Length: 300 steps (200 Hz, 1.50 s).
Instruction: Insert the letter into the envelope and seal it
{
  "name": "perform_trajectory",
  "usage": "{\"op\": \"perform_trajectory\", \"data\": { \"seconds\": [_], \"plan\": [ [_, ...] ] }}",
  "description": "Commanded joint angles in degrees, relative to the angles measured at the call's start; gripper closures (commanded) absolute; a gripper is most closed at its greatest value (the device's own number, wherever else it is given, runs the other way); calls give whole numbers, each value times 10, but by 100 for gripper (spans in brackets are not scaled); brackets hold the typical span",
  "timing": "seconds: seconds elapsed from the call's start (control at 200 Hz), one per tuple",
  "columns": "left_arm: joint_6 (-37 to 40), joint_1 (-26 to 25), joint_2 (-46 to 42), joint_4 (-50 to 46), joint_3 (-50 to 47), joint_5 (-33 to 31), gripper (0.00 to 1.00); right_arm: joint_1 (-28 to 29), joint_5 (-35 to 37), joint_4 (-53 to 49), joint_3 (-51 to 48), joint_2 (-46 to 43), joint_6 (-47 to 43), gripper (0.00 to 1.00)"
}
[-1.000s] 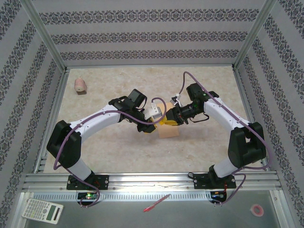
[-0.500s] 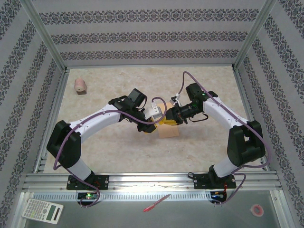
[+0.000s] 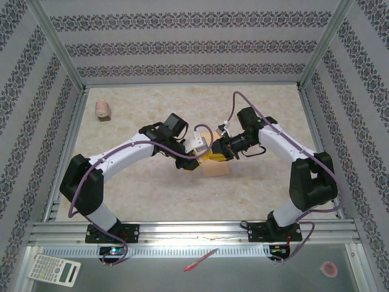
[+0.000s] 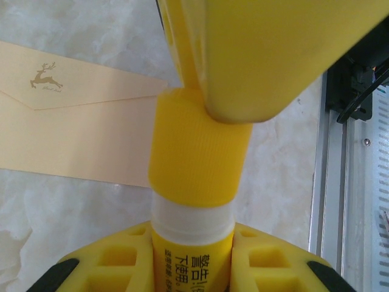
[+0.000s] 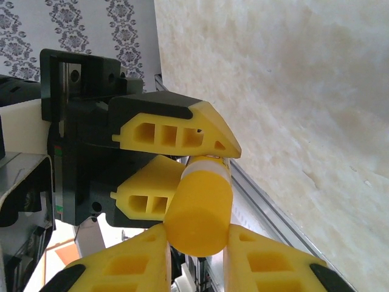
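The flat tan paper envelope (image 4: 79,134) lies on the pale marbled table (image 4: 67,219), at the upper left of the left wrist view and under the two grippers at the middle of the overhead view. Its pointed flap, printed with a small gold deer, is folded down over the body. I cannot tell from here whether the letter is inside, but with the flap down and the glue in hand, I judge that it probably is.

The work now is on the glue stick (image 4: 193,240), a white tube with a ribbed yellow cap (image 4: 197,149), held in the air above the table. The left gripper (image 4: 191,258) is closed on the tube, its yellow fingers pressed to either side at the bottom of its own view. The right gripper (image 5: 197,246) is closed on the cap from the opposite end, its fingers flanking the cap's round end at the bottom of the right wrist view.

The cap sits fully on the tube with no gap, so the glue is not yet exposed.

What looks left is pulling the cap off, lifting the flap, spreading glue under it and pressing it shut. I would put the task at about the middle.
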Motion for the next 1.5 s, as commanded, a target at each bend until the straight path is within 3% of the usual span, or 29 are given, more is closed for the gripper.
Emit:
{"op": "perform_trajectory", "data": {
  "seconds": [0.0, 0.964, 1.494],
  "plan": [
    [19, -15, -5, 3, 15, 20, 100, 8, -37, -25, 4, 13, -30, 77],
    [53, -36, -15, 41, 20, 8, 100, 42, -65, -29, 10, 37, -45, 78],
    [1, -43, -39, 185, -22, -10, 100, 65, -73, -7, 8, 45, -30, 78]
  ]
}}
